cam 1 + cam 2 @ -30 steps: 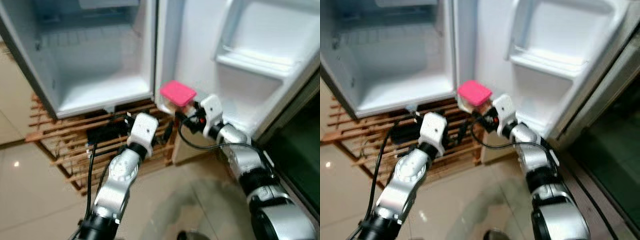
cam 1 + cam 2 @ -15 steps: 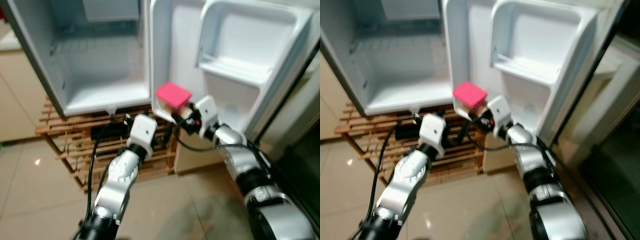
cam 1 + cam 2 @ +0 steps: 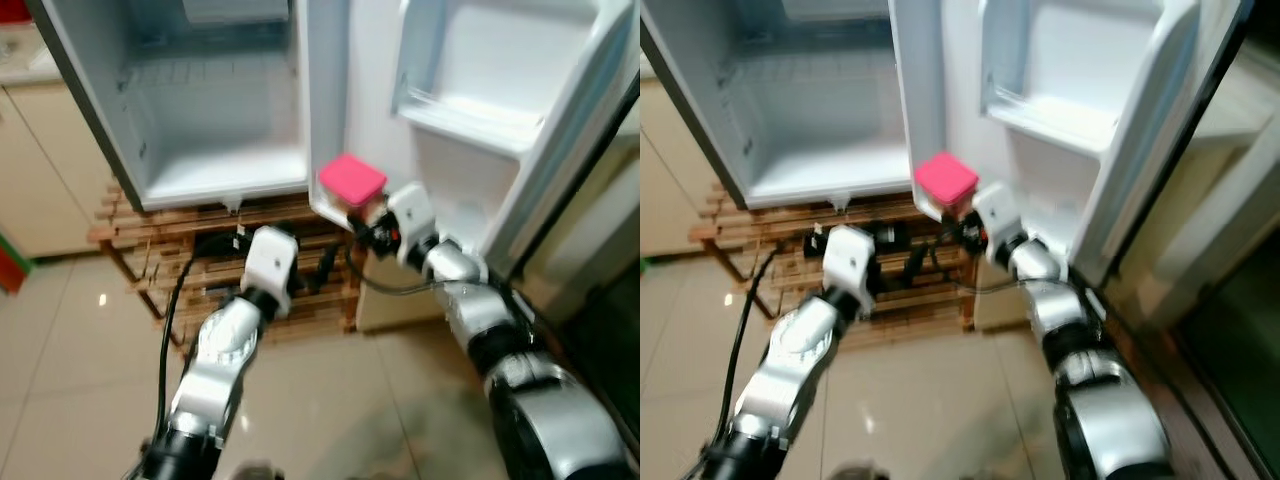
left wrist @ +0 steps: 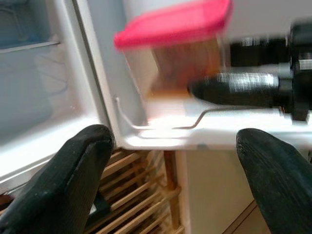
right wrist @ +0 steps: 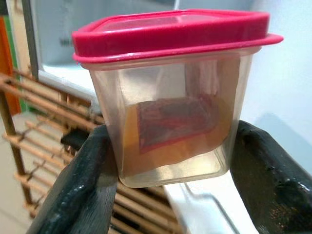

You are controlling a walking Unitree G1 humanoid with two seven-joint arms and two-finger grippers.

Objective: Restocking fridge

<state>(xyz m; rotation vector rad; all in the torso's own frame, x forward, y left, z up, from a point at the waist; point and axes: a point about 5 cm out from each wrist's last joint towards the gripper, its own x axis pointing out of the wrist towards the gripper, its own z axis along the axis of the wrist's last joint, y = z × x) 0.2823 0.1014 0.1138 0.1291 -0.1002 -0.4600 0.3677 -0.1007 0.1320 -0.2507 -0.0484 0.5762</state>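
A clear tub with a pink lid (image 3: 351,180) holds something brown and red inside. My right gripper (image 5: 170,163) is shut on it, one black finger (image 5: 83,185) on each side of its base. The tub hangs just in front of the lower corner of the open fridge door (image 3: 440,190), below the door shelf (image 3: 470,100). My left gripper (image 4: 168,180) stands open and holds nothing, low and to the left of the tub, in front of the wooden rack (image 3: 190,245). The fridge compartment (image 3: 225,120) stands open with a bare white floor.
The slatted wooden rack under the fridge carries black cables and a dark box (image 3: 890,235). A beige cabinet (image 3: 40,180) stands to the left, with a red and green object (image 3: 10,270) at its foot. A dark glass panel (image 3: 1230,290) stands on the right. Shiny tiled floor (image 3: 80,380) lies below.
The whole view has shifted, so the camera moved. The right gripper still holds the pink-lidded tub by the door's lower corner. The left arm sits slightly further left.
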